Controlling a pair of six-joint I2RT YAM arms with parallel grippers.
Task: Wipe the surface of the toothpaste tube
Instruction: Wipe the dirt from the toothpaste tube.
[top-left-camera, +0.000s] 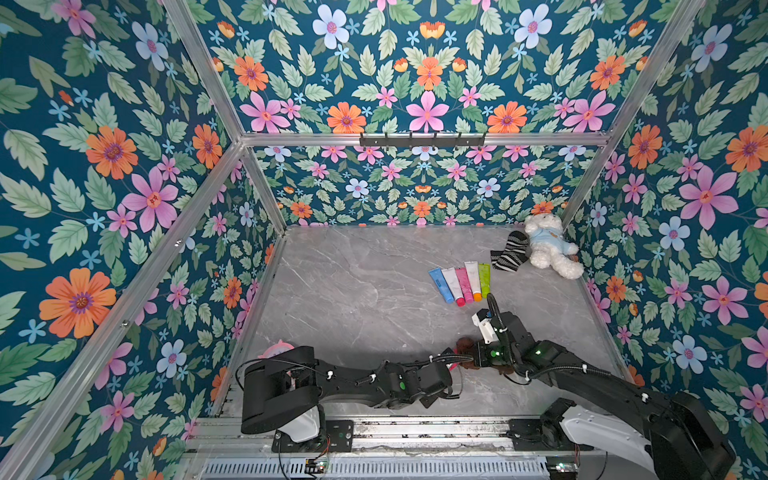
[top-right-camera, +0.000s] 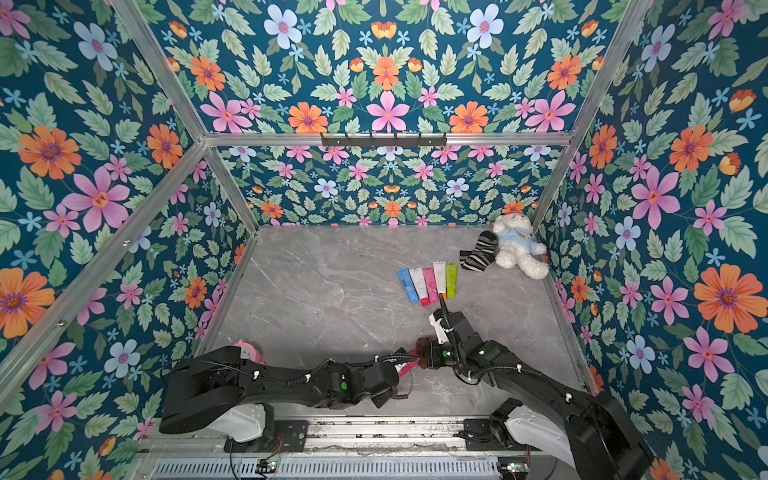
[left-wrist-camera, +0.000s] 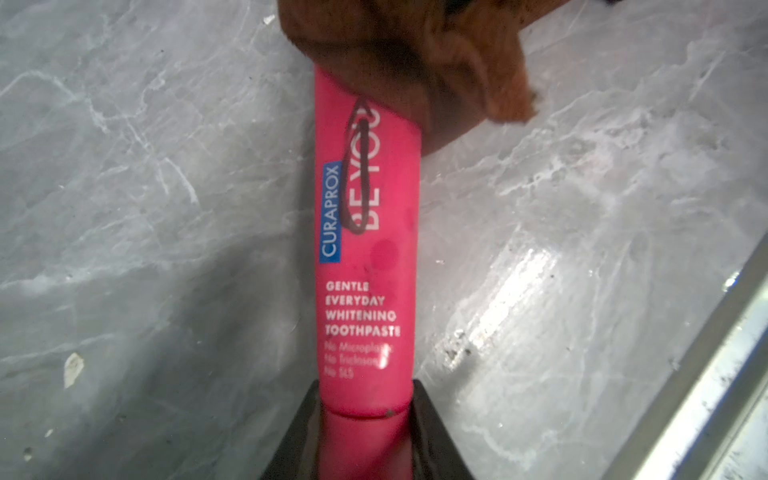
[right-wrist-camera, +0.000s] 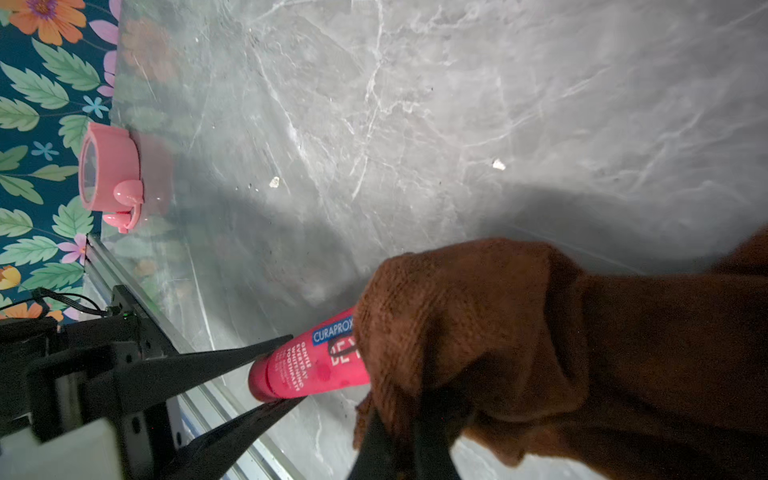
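Gripping pink toothpaste tube (left-wrist-camera: 365, 266) at cap end: left pincer (left-wrist-camera: 368, 419); right pincer (right-wrist-camera: 403, 424) clamped on brown cloth (right-wrist-camera: 478, 324) touching tube.

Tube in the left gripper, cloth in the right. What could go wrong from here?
The left gripper pinches the toothpaste tube only at its cap end; pressure on the far end could lever it loose.
The brown cloth in the right gripper covers just the far end; most of the black marker loop may be missed.

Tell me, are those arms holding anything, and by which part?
The left end effector clamps the pink toothpaste tube at its cap end; the right end effector pinches a brown cloth by a bunched fold.
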